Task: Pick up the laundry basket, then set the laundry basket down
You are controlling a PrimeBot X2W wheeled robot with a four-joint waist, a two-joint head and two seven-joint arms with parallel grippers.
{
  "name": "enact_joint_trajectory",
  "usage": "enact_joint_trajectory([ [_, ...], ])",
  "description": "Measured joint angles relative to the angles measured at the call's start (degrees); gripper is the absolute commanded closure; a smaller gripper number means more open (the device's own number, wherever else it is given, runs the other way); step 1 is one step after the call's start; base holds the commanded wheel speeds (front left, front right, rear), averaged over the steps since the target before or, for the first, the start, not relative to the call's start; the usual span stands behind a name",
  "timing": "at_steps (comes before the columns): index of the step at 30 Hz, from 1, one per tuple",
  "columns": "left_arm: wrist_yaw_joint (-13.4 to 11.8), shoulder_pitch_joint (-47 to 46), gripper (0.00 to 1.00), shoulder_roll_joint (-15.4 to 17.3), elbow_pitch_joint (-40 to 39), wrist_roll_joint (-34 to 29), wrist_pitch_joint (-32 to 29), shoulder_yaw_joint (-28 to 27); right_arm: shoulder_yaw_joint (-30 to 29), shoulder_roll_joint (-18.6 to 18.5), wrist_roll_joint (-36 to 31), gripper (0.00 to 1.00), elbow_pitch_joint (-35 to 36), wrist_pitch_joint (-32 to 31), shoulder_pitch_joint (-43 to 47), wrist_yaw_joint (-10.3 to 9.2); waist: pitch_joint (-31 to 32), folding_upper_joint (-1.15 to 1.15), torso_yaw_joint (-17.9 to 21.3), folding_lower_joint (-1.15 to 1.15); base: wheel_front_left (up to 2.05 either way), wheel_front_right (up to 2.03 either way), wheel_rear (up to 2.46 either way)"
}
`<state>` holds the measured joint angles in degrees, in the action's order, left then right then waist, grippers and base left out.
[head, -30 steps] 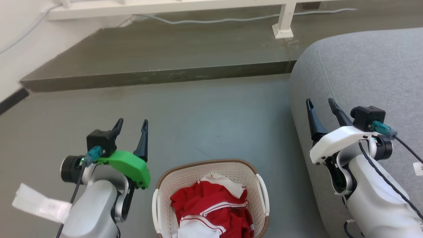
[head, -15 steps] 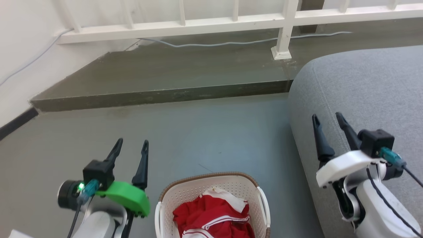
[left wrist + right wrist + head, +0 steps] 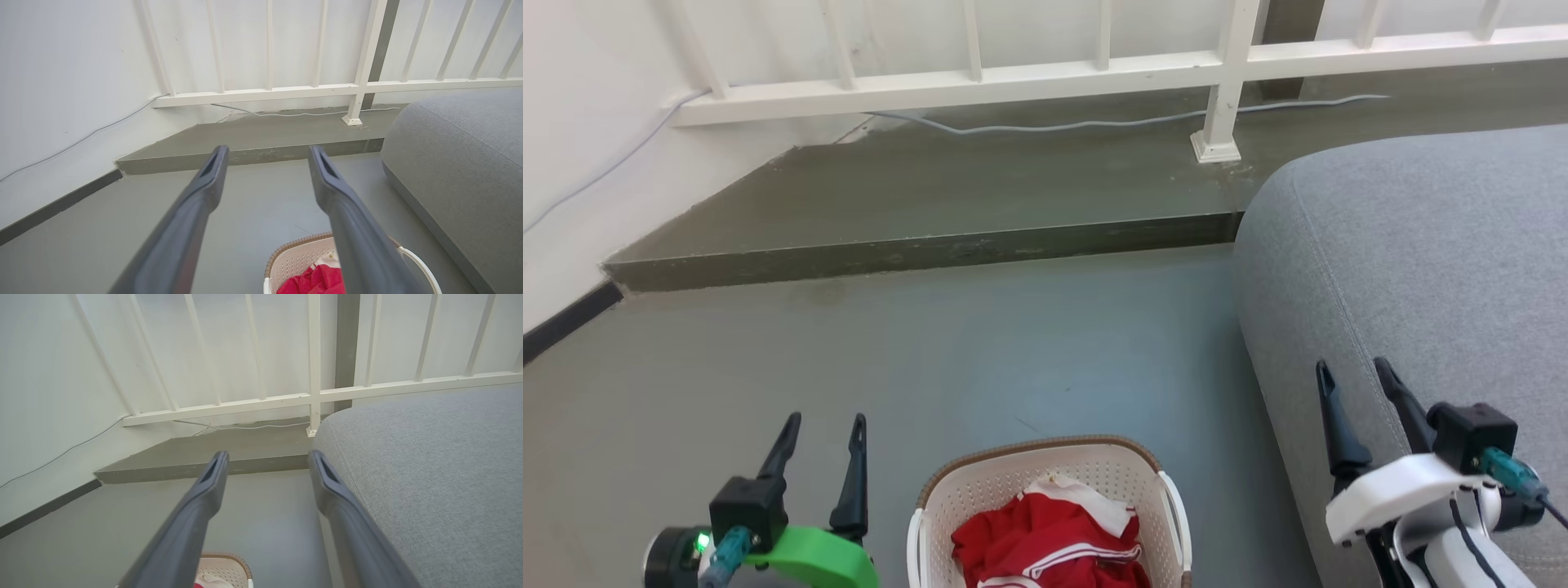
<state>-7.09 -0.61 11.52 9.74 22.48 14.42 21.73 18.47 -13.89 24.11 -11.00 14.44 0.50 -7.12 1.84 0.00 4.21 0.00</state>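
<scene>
In the head view, the laundry basket [image 3: 980,500] is being shown on the floor [image 3: 1013,343] between the left gripper [image 3: 825,420] and the right gripper [image 3: 1351,365], touched by neither. Both finger pairs are being held apart, empty.

In the left wrist view, the basket [image 3: 294,261] is being partly hidden behind 1 finger of the left gripper [image 3: 268,150].

In the right wrist view, it [image 3: 222,569] is being seen below the right gripper [image 3: 267,455].

Compared with 0.5 s before, both grippers are being shown lower in the head view.
</scene>
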Motion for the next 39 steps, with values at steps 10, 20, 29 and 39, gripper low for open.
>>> enact_joint_trajectory([
  [10,0.0,5.09,0.0,-1.91,-3.79,-1.91,-0.82,-1.26,-0.77,0.26,-0.43,0.0,3.37,-1.26,4.03,-0.03,0.64,0.0,-0.11,0.0,0.0,0.0,0.0],
  [20,0.0,7.88,0.0,-2.87,-6.65,-3.19,-2.53,-2.56,-1.67,0.43,-1.54,0.0,6.02,-3.49,5.95,-0.04,0.28,0.0,-0.14,0.0,0.0,0.0,0.0],
  [29,0.0,9.17,0.0,-3.41,-8.9,-4.8,-3.83,-3.43,-3.45,0.63,-3.28,0.0,8.31,-5.12,7.03,-0.05,-0.14,0.0,-0.08,0.0,0.0,0.0,0.0],
  [39,0.0,10.39,0.0,-4.11,-10.95,-6.48,-5.28,-4.72,-4.49,1.33,-4.45,0.0,10.23,-6.81,8.36,-0.05,-0.31,0.0,-0.09,0.0,0.0,0.0,0.0],
])
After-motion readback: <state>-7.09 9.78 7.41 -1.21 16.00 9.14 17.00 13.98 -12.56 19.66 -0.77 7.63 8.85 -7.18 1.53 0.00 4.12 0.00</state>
